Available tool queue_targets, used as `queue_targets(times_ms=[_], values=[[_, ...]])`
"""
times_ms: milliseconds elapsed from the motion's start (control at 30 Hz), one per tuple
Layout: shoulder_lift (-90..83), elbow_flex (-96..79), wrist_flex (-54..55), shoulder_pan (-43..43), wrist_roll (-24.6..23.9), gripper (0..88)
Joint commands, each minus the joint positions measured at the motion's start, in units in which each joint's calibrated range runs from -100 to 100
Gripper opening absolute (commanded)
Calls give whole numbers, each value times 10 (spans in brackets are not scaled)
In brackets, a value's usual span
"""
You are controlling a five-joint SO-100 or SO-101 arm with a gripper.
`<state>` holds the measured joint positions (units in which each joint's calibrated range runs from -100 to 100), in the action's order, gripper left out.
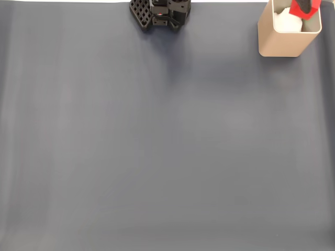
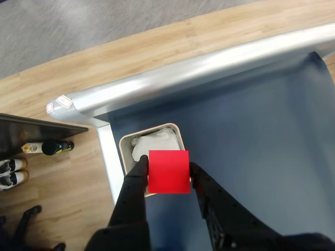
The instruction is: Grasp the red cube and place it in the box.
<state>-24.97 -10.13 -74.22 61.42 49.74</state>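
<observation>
- Fingers: 2 black fingers of the gripper clamp the cube from either side in the wrist view, 1 on its left face and 1 on its right.
- Cube: red, plain-faced, held above the box; it covers the near part of the opening. In the fixed view the cube shows at the top edge, over the box.
- Box: beige, rounded corners, upright at the top right corner of the mat in the fixed view. White material lies inside; it looks like crumpled paper or cloth, though the view is too poor to say which.
- Base: black and perforated, at the top centre of the fixed view, well apart from the box.
- Surroundings: in the wrist view a silver rail runs along the mat's edge, with wooden floor beyond.
</observation>
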Motion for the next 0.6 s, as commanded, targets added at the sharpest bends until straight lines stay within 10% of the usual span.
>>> queue_targets(times_ms=[0,567], values=[[-1,29,-6,14,8,2],[-1,24,-47,38,44,2]])
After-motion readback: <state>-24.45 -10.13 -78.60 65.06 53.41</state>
